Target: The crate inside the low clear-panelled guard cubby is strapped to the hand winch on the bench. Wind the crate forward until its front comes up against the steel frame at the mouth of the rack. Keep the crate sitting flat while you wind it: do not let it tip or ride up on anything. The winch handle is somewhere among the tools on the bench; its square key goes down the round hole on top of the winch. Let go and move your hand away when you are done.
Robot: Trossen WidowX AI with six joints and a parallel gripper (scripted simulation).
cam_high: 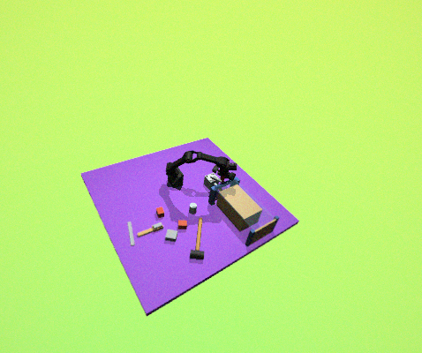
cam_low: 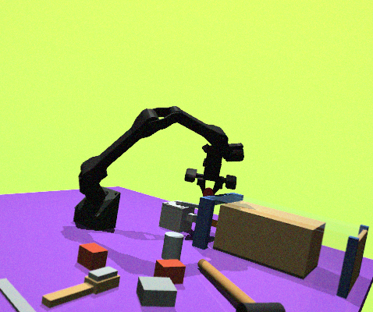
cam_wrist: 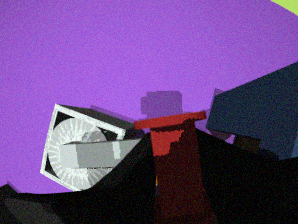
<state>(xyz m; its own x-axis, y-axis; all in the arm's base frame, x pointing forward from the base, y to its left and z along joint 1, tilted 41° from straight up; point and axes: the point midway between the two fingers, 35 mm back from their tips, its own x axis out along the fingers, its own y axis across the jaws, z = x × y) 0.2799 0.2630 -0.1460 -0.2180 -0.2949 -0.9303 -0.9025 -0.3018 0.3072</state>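
Note:
My gripper [cam_high: 224, 178] [cam_low: 208, 191] [cam_wrist: 170, 135] is shut on the red grip of the winch handle [cam_low: 207, 192] [cam_wrist: 176, 175]. The handle's grey arm [cam_wrist: 97, 154] lies across the top of the grey winch [cam_high: 209, 182] [cam_low: 172, 217] [cam_wrist: 69, 131] and reaches away from the steel frame; its key end is hidden. The tan crate [cam_high: 241, 200] [cam_low: 265, 243] sits flat inside the cubby, its front close behind the blue steel frame [cam_high: 213, 197] [cam_low: 203, 223] [cam_wrist: 255, 107]. A narrow gap with a bit of orange strap [cam_low: 214, 223] shows between them in the exterior view.
A wooden end panel [cam_high: 264, 231] [cam_low: 357, 255] stands behind the crate. A grey cylinder [cam_high: 192, 208] [cam_low: 172, 246], two red blocks [cam_high: 160, 212] [cam_low: 170, 271], a grey block [cam_high: 171, 235] [cam_low: 157, 292], a mallet [cam_high: 199, 236], a wooden-handled tool [cam_high: 146, 231] and a flat strip [cam_high: 131, 234] lie on the bench.

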